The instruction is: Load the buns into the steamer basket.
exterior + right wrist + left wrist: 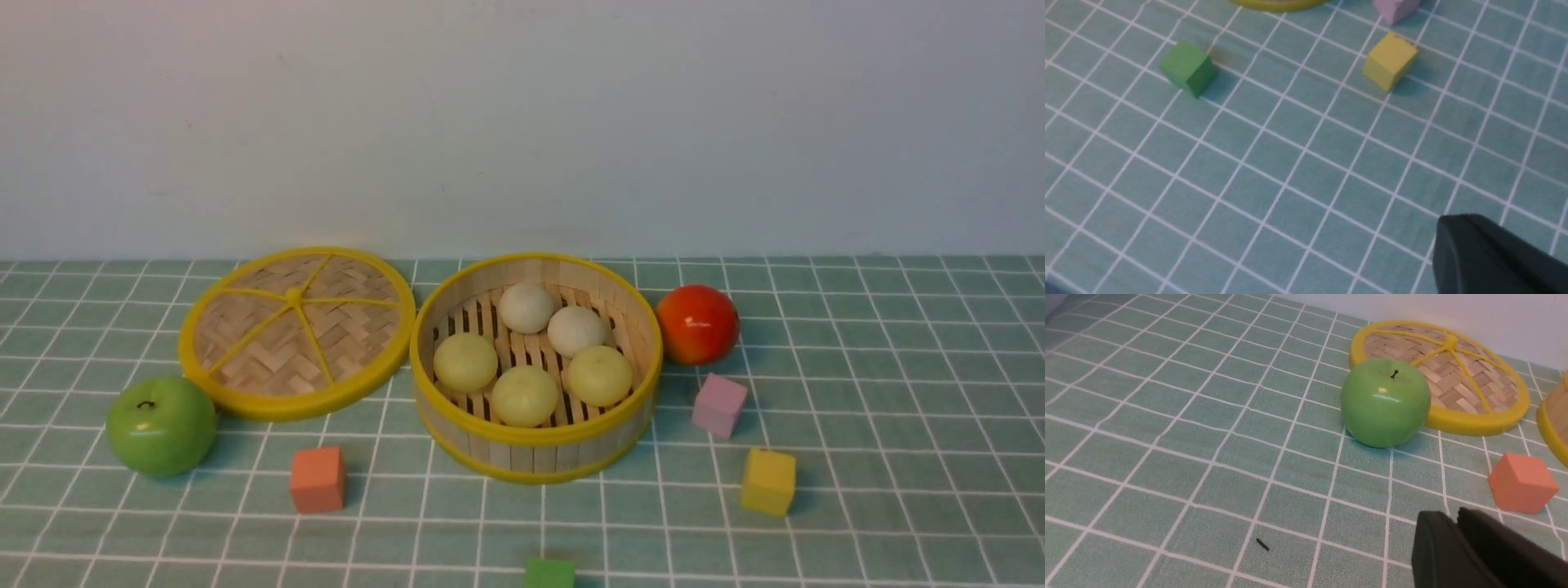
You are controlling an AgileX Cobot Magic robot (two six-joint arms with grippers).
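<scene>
Steamer basket (535,441): stands near the middle of the tabletop (898,392), upright, uncovered.
Buns (524,395): all five lie on the slatted floor inside the steamer basket. Two off-white ones sit toward the far wall, touching each other; three pale yellow-green ones sit in a row toward the near wall.
Lid (296,331): flat woven disc with yellow spokes, lying on the tabletop just left of the steamer basket, its rim touching or almost touching the basket's rim.
Green apple (162,425): at the near-left side of the lid, up against its rim, stem up.
Red-orange fruit (697,323): just beside the steamer basket on its right.
Orange block (317,478): near the basket's near-left side, between apple and basket.
Pink block (719,404): right of the basket, nearer the front edge than the red-orange fruit.
Yellow block (767,481): nearer the front edge than the pink block, a little to its right.
Green block (549,572): close to the front edge, in line with the basket.
Left gripper (1457,522): low over bare tabletop near the orange block, jaws drawn together, holding nothing.
Right gripper (1453,232): over bare tabletop, apart from the yellow and green blocks, closed and empty.
</scene>
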